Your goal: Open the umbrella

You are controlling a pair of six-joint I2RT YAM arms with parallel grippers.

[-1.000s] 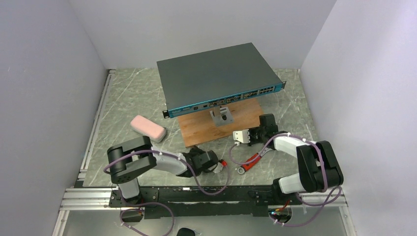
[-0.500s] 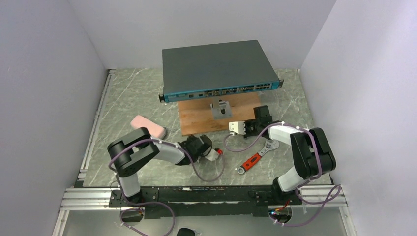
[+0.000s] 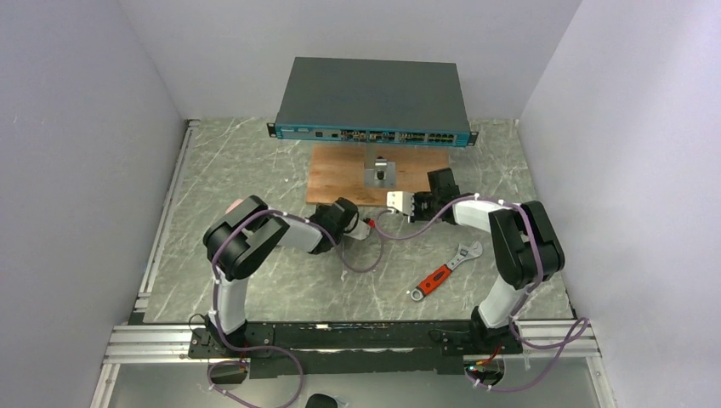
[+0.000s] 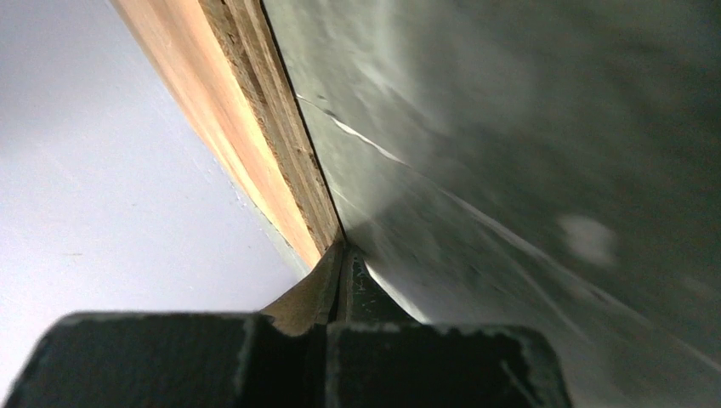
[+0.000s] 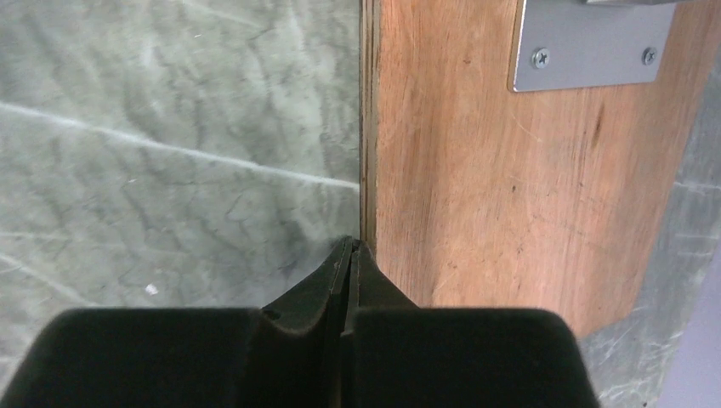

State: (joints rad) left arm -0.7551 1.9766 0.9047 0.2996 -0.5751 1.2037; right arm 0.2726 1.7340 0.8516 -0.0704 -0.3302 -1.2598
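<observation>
- Umbrella (image 3: 241, 206): folded up as a short pinkish roll, it lies on the table (image 3: 229, 161) at the left. Most of it is hidden behind the elbow of the left arm. Neither arm touches it.
- Left gripper (image 3: 367, 227) (image 4: 343, 255): it reaches to the right, low over the table, and stops just near of the wooden board (image 3: 340, 174) (image 4: 255, 127). Its fingers are pressed together with nothing between them, and the tips sit right at the board's edge.
- Right gripper (image 3: 393, 204) (image 5: 350, 246): it reaches to the left, and its tips lie against the near edge of the same board (image 5: 476, 161), close to the left gripper. Its fingers are also pressed together and hold nothing.
- A metal bracket (image 3: 380, 174) (image 5: 587, 42) is screwed onto the board and carries a flat grey box (image 3: 374, 93) with a row of ports on its near face.
- A red-handled wrench (image 3: 442, 272) lies on the table near of the right gripper, well apart from the umbrella.
</observation>
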